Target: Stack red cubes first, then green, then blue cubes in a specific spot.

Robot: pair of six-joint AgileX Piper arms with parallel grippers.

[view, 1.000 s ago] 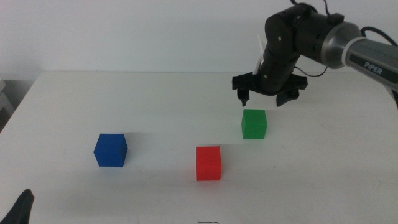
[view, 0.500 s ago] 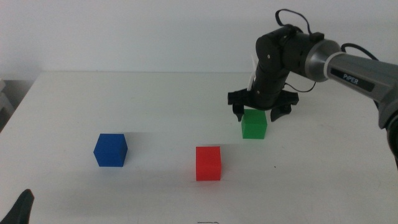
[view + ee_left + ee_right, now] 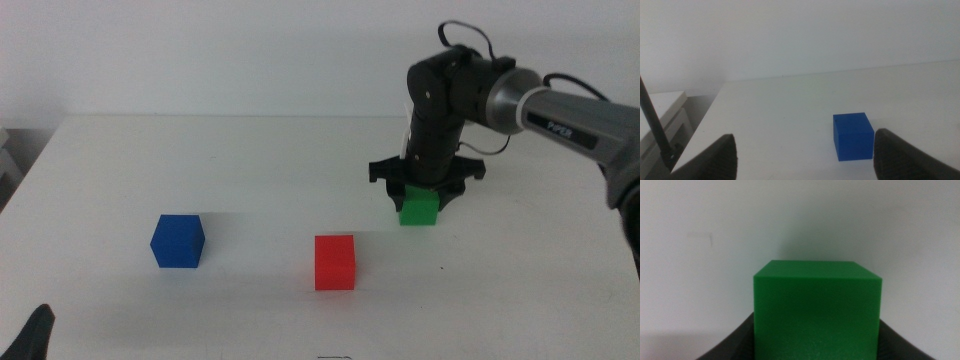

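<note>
Green cube (image 3: 419,207) is the thing in hand, and in the middle view the right gripper (image 3: 424,187) sits straight down over it, its 2 jaws spread to either side of the cube's top. The cube rests on the white table (image 3: 250,170), toward the right and a little farther back than the red cube (image 3: 335,262), which stands alone near the middle front. The blue cube (image 3: 178,241) lies well apart to the left. Nothing is stacked yet, so I judge the step to be the pick of the green cube — stage 2 of the order, with red serving as the base where it stands. The left gripper (image 3: 30,338) waits at the bottom-left corner of this view.

In the left wrist view, the left gripper's (image 3: 802,150) jaws stand wide apart and released, with the blue cube (image 3: 853,136) on the table between and beyond them, untouched.

In the right wrist view, the green cube (image 3: 817,310) fills the space between the right gripper's (image 3: 815,347) 2 dark jaws, which flank its lower sides closely. They already press on it — no gap shows, but no lift either. The next move, I judge, calls for a lift, then a carry over the red cube.
</note>
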